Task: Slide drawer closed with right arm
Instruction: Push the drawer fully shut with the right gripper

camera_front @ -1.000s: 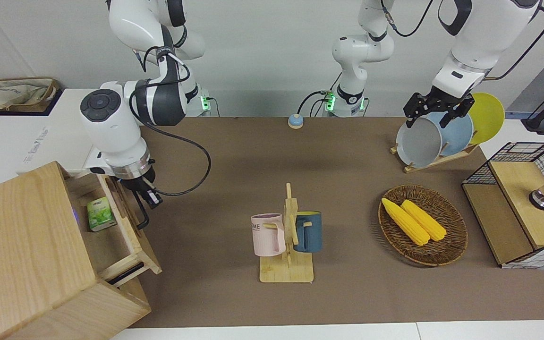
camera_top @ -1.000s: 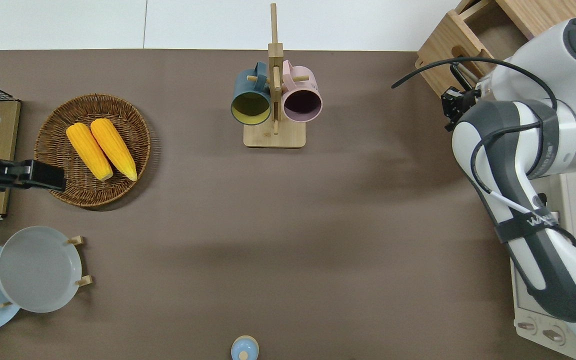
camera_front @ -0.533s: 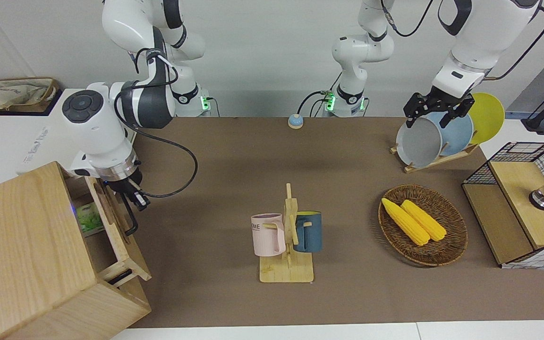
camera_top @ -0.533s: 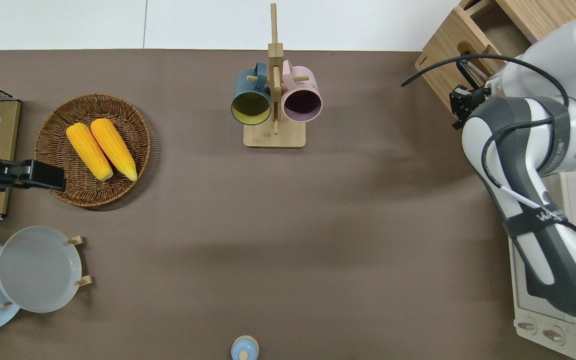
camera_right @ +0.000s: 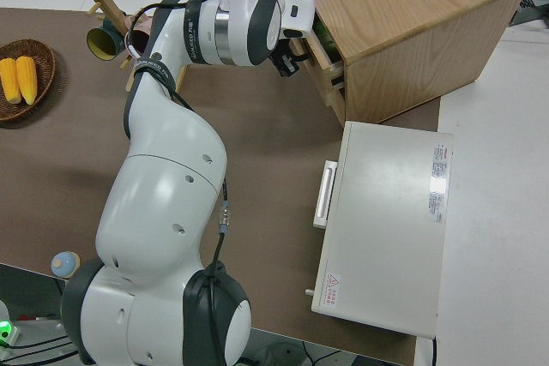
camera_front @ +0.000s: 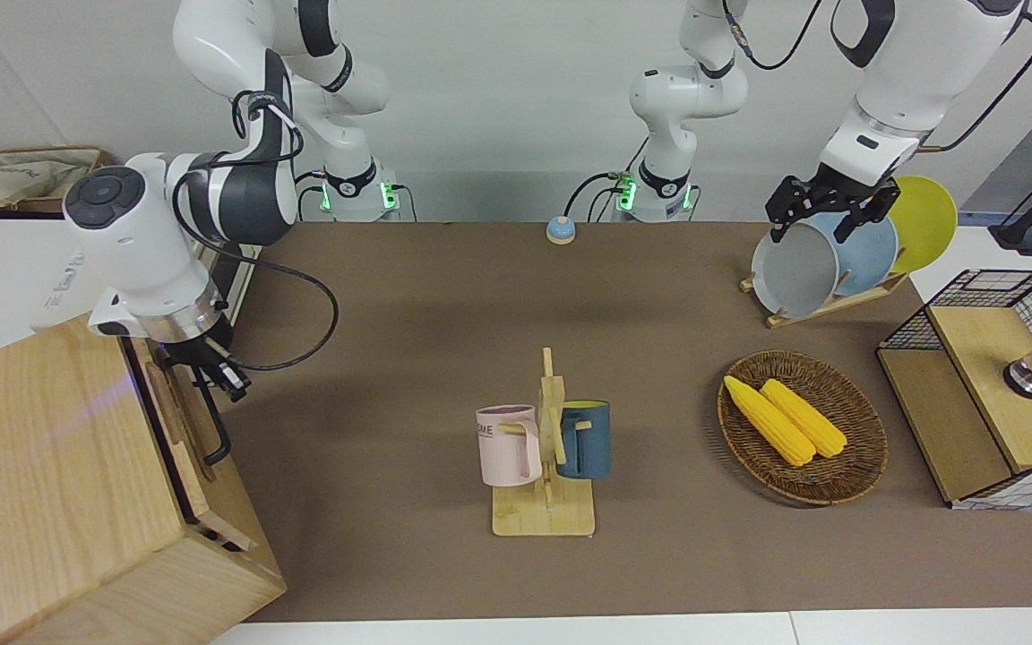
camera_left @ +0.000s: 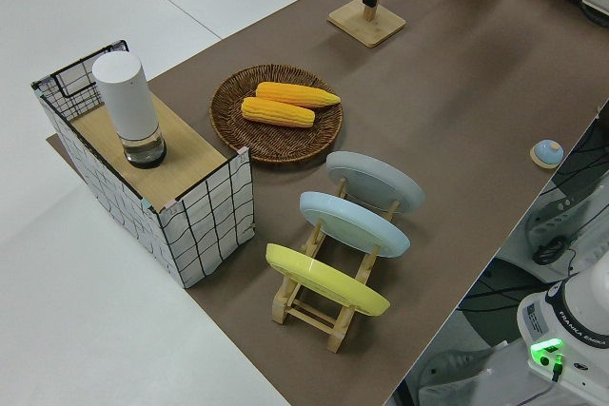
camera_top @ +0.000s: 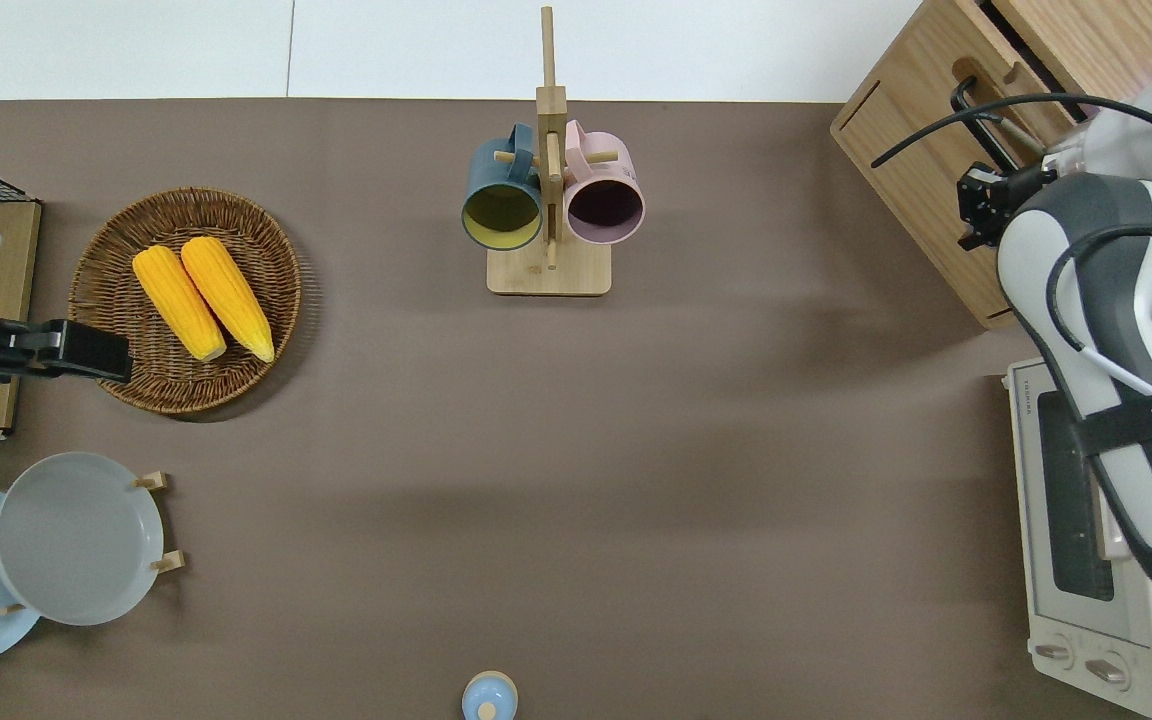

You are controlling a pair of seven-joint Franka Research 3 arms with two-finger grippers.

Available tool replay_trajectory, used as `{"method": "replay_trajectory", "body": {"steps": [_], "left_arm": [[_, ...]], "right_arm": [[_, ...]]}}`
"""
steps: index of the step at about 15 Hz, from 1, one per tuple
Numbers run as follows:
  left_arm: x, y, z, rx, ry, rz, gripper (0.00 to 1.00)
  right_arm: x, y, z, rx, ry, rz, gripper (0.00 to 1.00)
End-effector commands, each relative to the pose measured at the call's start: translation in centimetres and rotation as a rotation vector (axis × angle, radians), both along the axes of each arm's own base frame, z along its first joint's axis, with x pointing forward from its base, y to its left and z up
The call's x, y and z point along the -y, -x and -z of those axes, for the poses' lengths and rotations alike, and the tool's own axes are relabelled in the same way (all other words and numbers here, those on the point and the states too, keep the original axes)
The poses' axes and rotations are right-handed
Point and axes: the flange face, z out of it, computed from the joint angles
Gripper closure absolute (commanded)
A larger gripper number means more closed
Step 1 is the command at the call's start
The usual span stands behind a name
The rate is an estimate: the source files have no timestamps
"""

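The right gripper [camera_front: 216,365] touches the handle [camera_front: 214,421]; its finger spread is unclear. The drawer [camera_front: 177,421] sits nearly flush in the cabinet [camera_front: 50,475].

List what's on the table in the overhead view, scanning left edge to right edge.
Plate rack → corn basket → mug tree → cabinet with drawer → right gripper → white oven.

Two corn cobs [camera_front: 785,418] in a wicker basket [camera_front: 856,470].
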Motion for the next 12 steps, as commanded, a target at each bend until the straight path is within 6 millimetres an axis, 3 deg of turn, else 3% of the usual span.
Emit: {"method": "replay_trajectory", "body": {"steps": [1,7,12], "left_arm": [[-0.1,-0.2,-0.3,-0.006,-0.016,0.011,0.01],[-0.1,-0.2,-0.3,-0.006,-0.016,0.011,0.01],[-0.1,-0.2,-0.3,-0.006,-0.016,0.009,0.01]], "right_arm": [[1.7,-0.6,-0.1,0.015,-0.035,-0.03,1.0],[1.5,-0.7,0.0,0.014,-0.041,-0.036,1.0],[-0.5,-0.3,0.0,-0.016,-0.048,-0.068,1.0]]}}
